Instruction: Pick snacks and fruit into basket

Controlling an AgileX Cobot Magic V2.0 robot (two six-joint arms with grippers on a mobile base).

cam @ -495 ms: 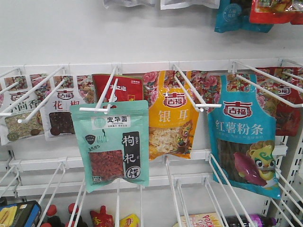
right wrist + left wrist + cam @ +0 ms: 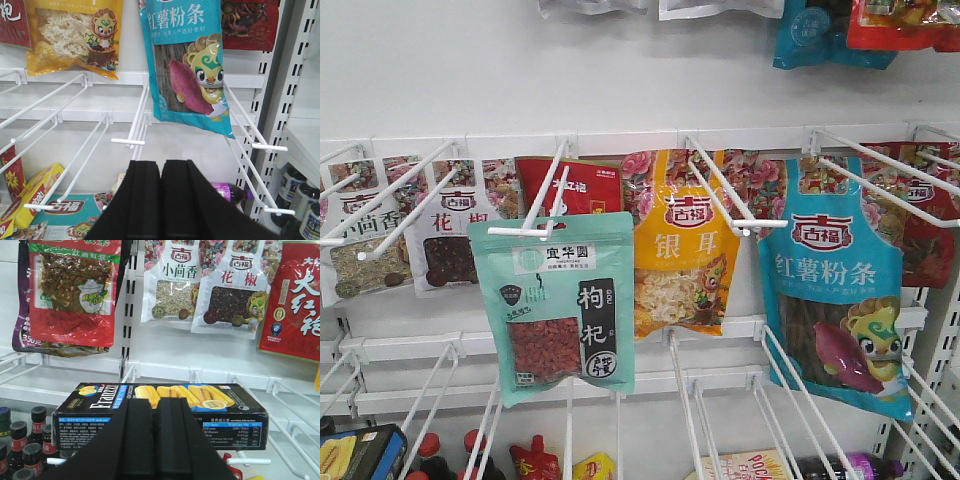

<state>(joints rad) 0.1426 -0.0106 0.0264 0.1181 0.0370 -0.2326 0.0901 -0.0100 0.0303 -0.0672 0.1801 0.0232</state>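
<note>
Teal berry pouch (image 2: 555,300) only in the front view; left fingers (image 2: 140,440) and right fingers (image 2: 145,200) together.

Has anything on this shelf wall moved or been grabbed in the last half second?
Nothing visibly changed in the front view. The teal-green plastic pouch with the red-berry window hangs on the same white wire hook, and the yellow plastic pouch and the blue plastic pouch beside it have not shifted.

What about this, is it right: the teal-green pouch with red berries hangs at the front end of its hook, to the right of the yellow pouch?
Not right. The exterior front-facing view shows the teal-green pouch at the front end of its hook, but to the left of the yellow pouch.
</note>
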